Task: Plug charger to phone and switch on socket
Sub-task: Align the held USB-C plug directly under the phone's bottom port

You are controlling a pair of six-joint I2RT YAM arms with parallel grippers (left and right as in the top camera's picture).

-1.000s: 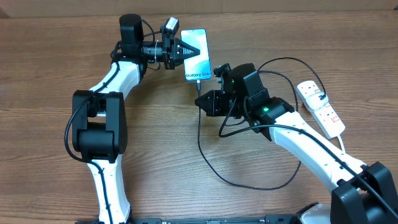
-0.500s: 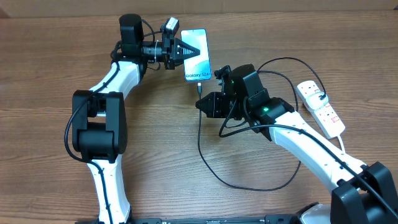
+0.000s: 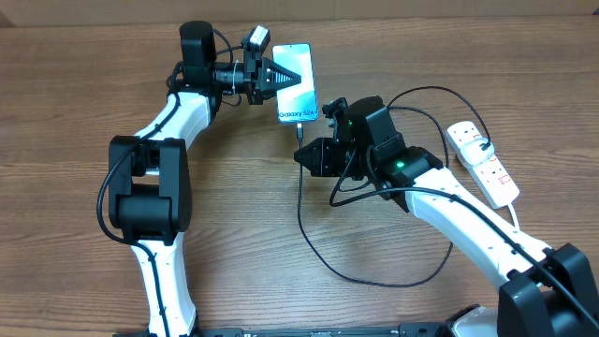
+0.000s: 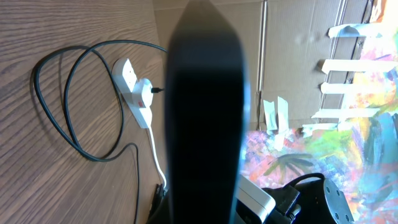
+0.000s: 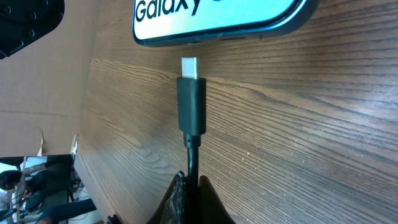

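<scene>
Black plug of the charger (image 5: pixel 191 106) sat just short of the phone (image 5: pixel 214 15), its silver tip lined up with the port at the Galaxy end, a small gap between them. Your right gripper (image 5: pixel 188 194) had its jaws clamped on the cable just behind the plug. Your left gripper (image 3: pixel 288 75) lay over the phone's screen; its jaws were closed on the phone. The socket (image 3: pixel 487 164) lay on the wooden table (image 3: pixel 75 187), well off to the right, with the cable looping round to it.
</scene>
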